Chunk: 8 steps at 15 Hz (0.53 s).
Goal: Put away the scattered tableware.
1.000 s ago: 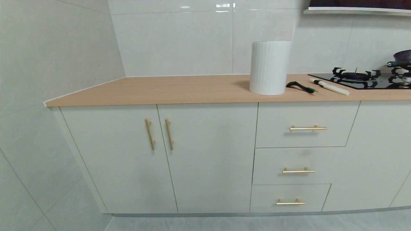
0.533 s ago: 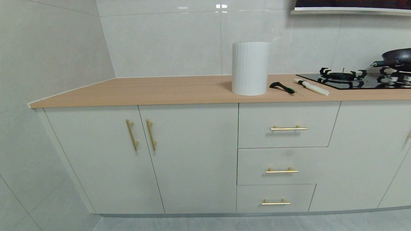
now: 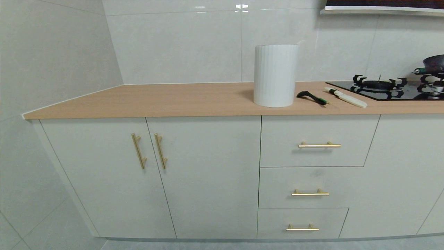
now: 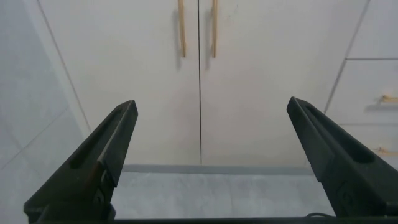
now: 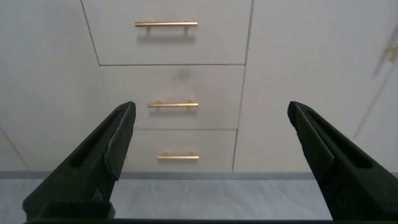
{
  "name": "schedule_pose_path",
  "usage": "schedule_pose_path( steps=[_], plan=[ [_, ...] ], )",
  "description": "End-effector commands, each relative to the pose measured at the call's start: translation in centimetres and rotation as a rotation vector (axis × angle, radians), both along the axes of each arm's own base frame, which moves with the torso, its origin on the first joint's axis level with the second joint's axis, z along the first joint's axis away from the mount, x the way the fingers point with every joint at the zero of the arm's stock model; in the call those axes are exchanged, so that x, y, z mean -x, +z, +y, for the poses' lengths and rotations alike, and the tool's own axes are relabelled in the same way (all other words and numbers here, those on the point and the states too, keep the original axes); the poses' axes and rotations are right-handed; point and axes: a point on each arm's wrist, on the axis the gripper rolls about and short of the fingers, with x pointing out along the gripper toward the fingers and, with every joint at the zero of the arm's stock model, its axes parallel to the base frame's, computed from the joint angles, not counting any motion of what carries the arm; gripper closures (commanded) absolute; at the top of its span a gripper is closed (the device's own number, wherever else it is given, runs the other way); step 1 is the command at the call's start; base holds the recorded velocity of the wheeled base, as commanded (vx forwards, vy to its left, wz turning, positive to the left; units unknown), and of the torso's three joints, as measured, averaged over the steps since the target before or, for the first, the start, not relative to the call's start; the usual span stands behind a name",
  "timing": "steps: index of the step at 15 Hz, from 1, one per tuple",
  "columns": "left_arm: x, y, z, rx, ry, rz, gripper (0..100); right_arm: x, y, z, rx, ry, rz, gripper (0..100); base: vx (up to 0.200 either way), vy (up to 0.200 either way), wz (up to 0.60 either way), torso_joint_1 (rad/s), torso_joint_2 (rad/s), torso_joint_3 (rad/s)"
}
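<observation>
Black-handled tool [image 3: 312, 97] and pale knife [image 3: 346, 97] lie loose on the counter [image 3: 156, 99] near the white ribbed pot [image 3: 275, 75], probably their holder. Left gripper [image 4: 210, 107] and right gripper [image 5: 210, 109] sit low, facing cupboard fronts [image 4: 249, 93], jaws wide apart and empty: no pick-up begun.

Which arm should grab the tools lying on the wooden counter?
Probably the right. The open right gripper faces the drawers directly under the black-green tool and white utensil; the left gripper faces the cupboard doors farther left.
</observation>
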Motion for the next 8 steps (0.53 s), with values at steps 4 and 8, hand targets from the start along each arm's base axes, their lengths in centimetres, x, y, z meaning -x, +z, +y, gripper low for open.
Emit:
schedule_pose_path(
  steps=[4, 8],
  plan=[
    [0.00, 0.00, 0.00, 0.000, 0.001, 0.000, 0, -0.01, 0.01, 0.00, 0.001, 0.000, 0.001, 0, 0.000, 0.000, 0.00, 0.000, 0.00, 0.000],
    [0.00, 0.00, 0.00, 0.000, 0.001, 0.000, 0, 0.00, 0.02, 0.00, 0.001, 0.001, -0.002, 0, 0.000, 0.000, 0.00, 0.000, 0.00, 0.000]
  ],
)
